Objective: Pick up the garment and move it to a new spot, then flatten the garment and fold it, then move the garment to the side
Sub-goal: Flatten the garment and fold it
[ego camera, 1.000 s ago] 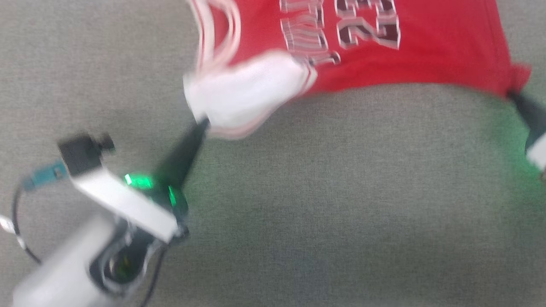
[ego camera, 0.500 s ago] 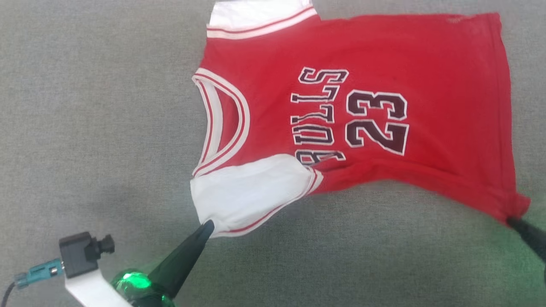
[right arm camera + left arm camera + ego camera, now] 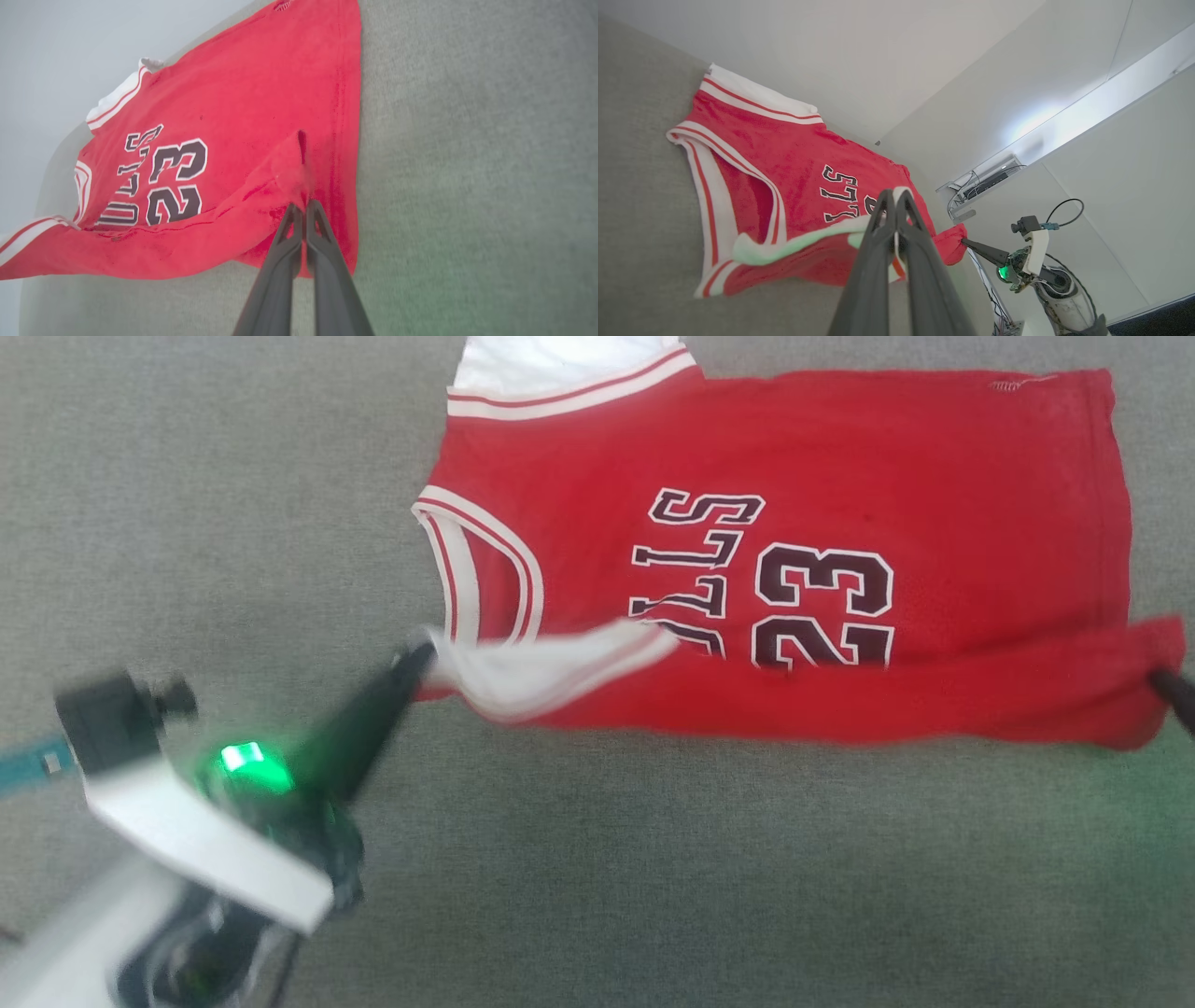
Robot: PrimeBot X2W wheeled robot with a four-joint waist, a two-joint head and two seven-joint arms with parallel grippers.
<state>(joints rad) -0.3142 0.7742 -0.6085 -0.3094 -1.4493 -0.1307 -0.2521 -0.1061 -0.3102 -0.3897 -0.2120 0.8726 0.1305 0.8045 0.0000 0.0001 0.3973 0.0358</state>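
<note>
Since half a second earlier, both pincers had carried the near edge of the jersey (image 3: 840, 457) away from the robot and over its chest. Its white armhole panel, spread wide before, was now a narrow band across the bottom of the lettering. Collar and far edge lay where they had been.

Left pincer (image 3: 418, 661): clamped on the white, red-striped shoulder trim, with the cloth caught right at the tips (blurred in the head view). In the left wrist view its fingers met with pale fabric wedged between them, and the neck opening lay flat just beyond and to the left of the tips.

Right pincer (image 3: 1167, 683): clamped on the red hem corner. In the right wrist view (image 3: 306, 206) the cloth rose in a bunched ridge straight ahead of the tips, and the hem ran on past them.

Jersey: red, lying on the grey fabric surface (image 3: 653, 877). Its near edge was raised and stretched between the two pincers. The rest lay flat beyond both sets of tips, and the lifted edge hid part of the "2" in "23".
</note>
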